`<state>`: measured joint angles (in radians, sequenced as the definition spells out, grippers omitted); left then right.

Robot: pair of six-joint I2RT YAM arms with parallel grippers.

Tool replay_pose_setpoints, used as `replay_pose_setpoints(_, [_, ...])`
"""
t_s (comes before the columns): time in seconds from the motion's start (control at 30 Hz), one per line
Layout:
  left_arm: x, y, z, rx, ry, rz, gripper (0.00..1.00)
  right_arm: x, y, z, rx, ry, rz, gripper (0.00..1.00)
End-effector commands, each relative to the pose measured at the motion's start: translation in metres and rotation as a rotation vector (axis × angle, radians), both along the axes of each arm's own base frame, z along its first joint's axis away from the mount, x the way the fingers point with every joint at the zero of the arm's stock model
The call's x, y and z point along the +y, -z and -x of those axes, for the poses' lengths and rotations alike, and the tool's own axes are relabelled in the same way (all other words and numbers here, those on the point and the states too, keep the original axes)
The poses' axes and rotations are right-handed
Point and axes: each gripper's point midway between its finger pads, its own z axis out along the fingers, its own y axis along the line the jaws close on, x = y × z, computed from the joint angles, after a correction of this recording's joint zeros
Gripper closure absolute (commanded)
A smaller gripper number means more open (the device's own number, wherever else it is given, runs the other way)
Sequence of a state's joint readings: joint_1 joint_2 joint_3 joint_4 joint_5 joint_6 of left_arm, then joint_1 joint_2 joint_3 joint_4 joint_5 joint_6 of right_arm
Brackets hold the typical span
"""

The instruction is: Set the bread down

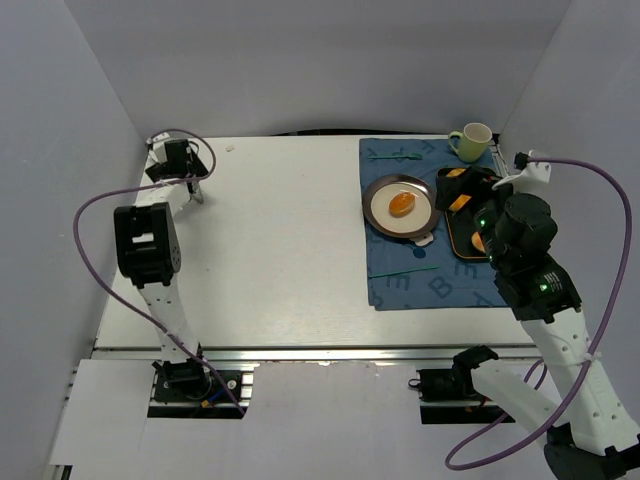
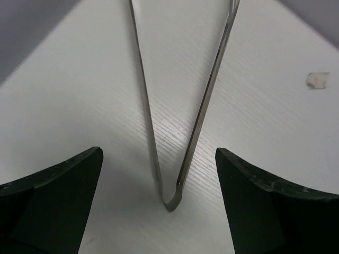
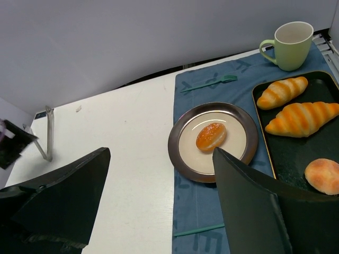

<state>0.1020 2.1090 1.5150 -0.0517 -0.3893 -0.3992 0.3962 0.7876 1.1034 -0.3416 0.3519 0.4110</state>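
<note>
Bread (image 3: pixel 211 136) on plate (image 3: pixel 176 144), ahead of parted right jaws

The white table (image 1: pixel 280 230) carries a blue mat (image 1: pixel 400 285) spread flat at its far right corner. Metal tongs (image 2: pixel 199 121) lie near the far left corner, and a small pale scrap (image 1: pixel 231 149) sits by the far edge, just beside the tongs

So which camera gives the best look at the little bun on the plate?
The right wrist view: the bun lies close and unblocked on the plate, its glossy top plain. The top external view shows only a tiny orange spot. The left wrist view shows none of it, just metal tongs.
</note>
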Motion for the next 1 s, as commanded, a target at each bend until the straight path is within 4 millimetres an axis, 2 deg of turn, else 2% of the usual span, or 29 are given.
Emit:
replay_pose_setpoints(0.0, [0.013,-0.119,0.031,-0.196,-0.091,-0.077,0.02,0.001,-0.016,0.005,-0.03,-0.02,0.007,0.14])
replay_pose_setpoints(0.03, [0.013,-0.156,0.048,-0.251,-0.101,-0.085,0.02,0.001,-0.021,0.007,-0.027,-0.024,0.017,0.14])
replay_pose_setpoints(0.1, [0.009,-0.179,0.07,-0.271,-0.094,-0.077,0.02,-0.001,-0.01,0.003,0.027,-0.014,0.055,0.11])
replay_pose_setpoints(0.13, [0.005,-0.177,0.084,-0.256,-0.083,-0.064,0.02,-0.002,-0.002,0.003,0.062,-0.01,0.072,0.11])
replay_pose_setpoints(0.17, [-0.002,-0.201,0.107,-0.299,-0.074,-0.041,0.02,0.0,0.003,0.003,0.078,-0.021,0.09,0.11])
replay_pose_setpoints(0.2, [-0.01,-0.202,0.12,-0.3,-0.041,-0.018,0.02,0.001,0.007,0.003,0.089,-0.033,0.099,0.11])
replay_pose_setpoints(0.23, [-0.014,-0.178,0.141,-0.235,-0.033,0.001,0.02,0.002,0.012,0.003,0.102,-0.039,0.097,0.1])
replay_pose_setpoints(0.27, [-0.021,-0.2,0.164,-0.29,-0.013,0.013,0.02,0.008,0.015,0.005,0.11,-0.071,0.089,0.11])
replay_pose_setpoints(0.3, [-0.028,-0.198,0.177,-0.282,0.016,0.027,0.02,0.013,0.016,0.006,0.115,-0.092,0.075,0.11])
replay_pose_setpoints(0.33, [-0.031,-0.175,0.198,-0.21,0.021,0.039,0.02,0.016,0.016,0.008,0.121,-0.108,0.069,0.11])
replay_pose_setpoints(0.37, [-0.034,-0.189,0.218,-0.245,0.034,0.033,0.02,0.02,0.017,0.011,0.126,-0.138,0.063,0.11])
replay_pose_setpoints(0.4, [-0.037,-0.187,0.23,-0.232,0.041,0.036,0.02,0.023,0.018,0.011,0.129,-0.151,0.053,0.11])
replay_pose_setpoints(0.43, [-0.039,-0.171,0.248,-0.169,0.045,0.043,0.02,0.025,0.02,0.013,0.133,-0.158,0.043,0.11])
replay_pose_setpoints(0.47, [-0.042,-0.181,0.264,-0.204,0.05,0.042,0.02,0.027,0.028,0.013,0.15,-0.169,0.045,0.11])
replay_pose_setpoints(0.5, [-0.043,-0.18,0.274,-0.209,0.051,0.046,0.02,0.028,0.033,0.014,0.156,-0.176,0.046,0.11])
replay_pose_setpoints(0.63, [-0.044,-0.176,0.298,-0.198,0.052,0.035,0.02,0.031,0.053,0.016,0.21,-0.191,0.045,0.11])
replay_pose_setpoints(0.77, [-0.043,-0.179,0.299,-0.154,0.055,0.021,0.02,0.03,0.055,0.022,0.23,-0.199,0.046,0.11])
replay_pose_setpoints(0.97, [-0.051,-0.192,0.296,-0.226,0.083,0.053,0.02,0.026,0.046,0.03,0.197,-0.194,0.04,0.11])
